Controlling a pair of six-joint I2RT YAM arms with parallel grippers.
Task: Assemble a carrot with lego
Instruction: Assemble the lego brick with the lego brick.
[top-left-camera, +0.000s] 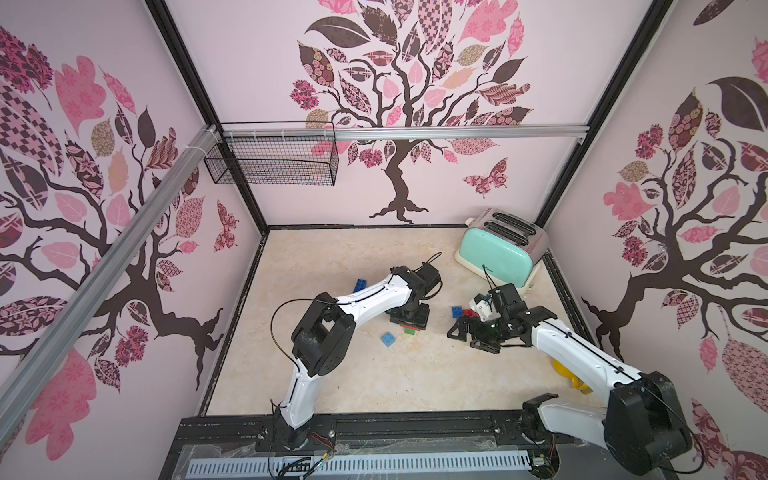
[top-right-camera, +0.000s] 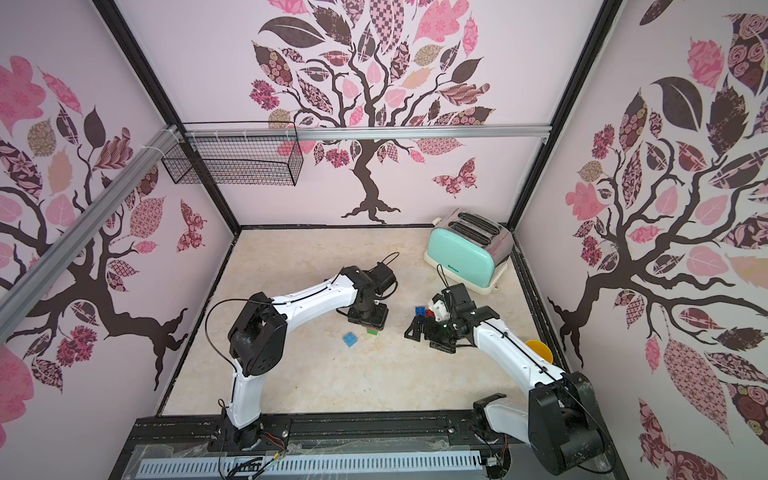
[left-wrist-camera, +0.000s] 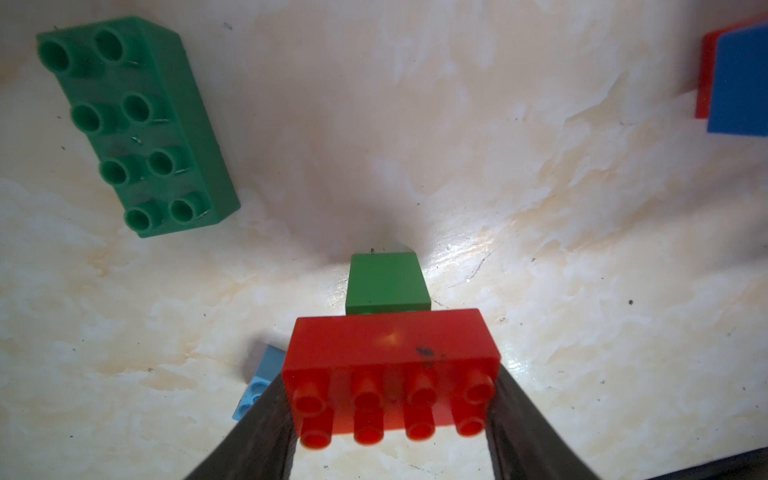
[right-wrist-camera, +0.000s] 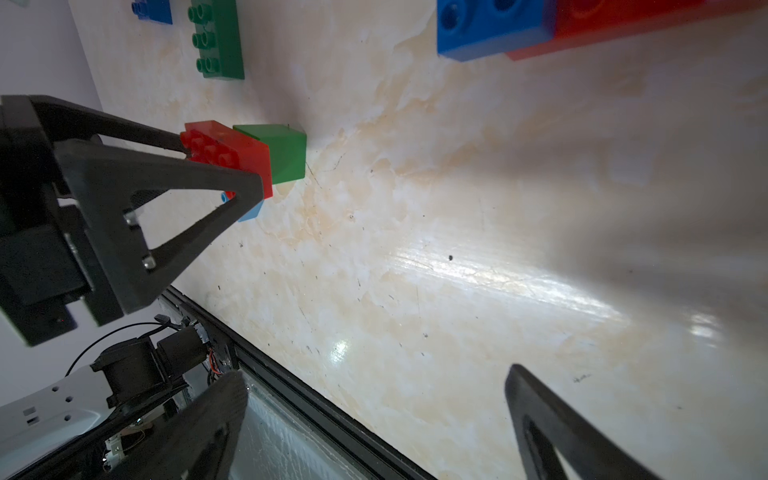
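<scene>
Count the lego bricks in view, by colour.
Red bricks: 2
Green bricks: 2
Blue bricks: 2
Light blue brick: 1
Total: 7 visible. No pink one shows; more may be hidden.

Red brick (left-wrist-camera: 390, 357) is smooth plastic, tabletop (left-wrist-camera: 540, 208) glossy.

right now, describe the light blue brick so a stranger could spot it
Find the mint toaster in the far right corner, then come forward toward the middle of the table. The light blue brick sits there, square, four studs up; the other blue bricks are darker.
</scene>
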